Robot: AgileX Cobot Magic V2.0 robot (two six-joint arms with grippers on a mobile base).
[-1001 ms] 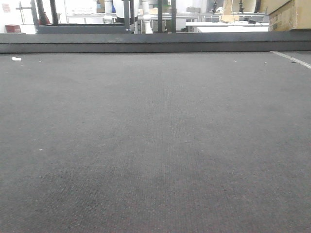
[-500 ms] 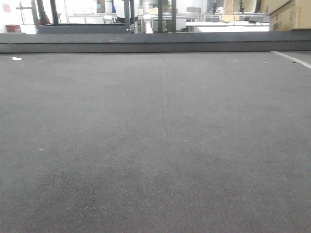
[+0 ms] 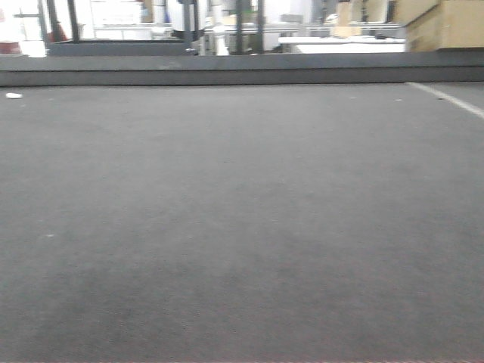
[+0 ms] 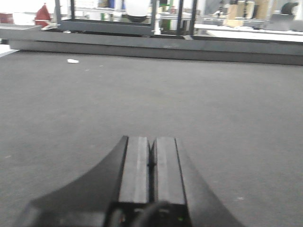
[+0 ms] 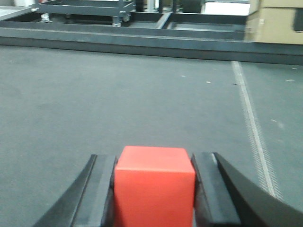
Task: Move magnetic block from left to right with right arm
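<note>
Drift in the front view: against the frame half a second back, I find the whole scene blurred and set further left. The white scrap (image 3: pixel 13 95) now lies closer to the left edge, and the white line (image 3: pixel 454 98) and cardboard box (image 3: pixel 446 26) have slid left as well, across the same grey mat (image 3: pixel 242 227).

The right gripper (image 5: pixel 154 160) pinches the magnetic block (image 5: pixel 154 189). The red cube sits squarely between the fingers (image 5: pixel 100 189), touching both inner pads and filling the gap. I cannot tell whether it rests on the mat or hangs above it. The white line runs ahead and to the right of this gripper.

The left gripper (image 4: pixel 151 142) has its fingers pressed together on nothing, with the scrap far ahead to its left
</note>
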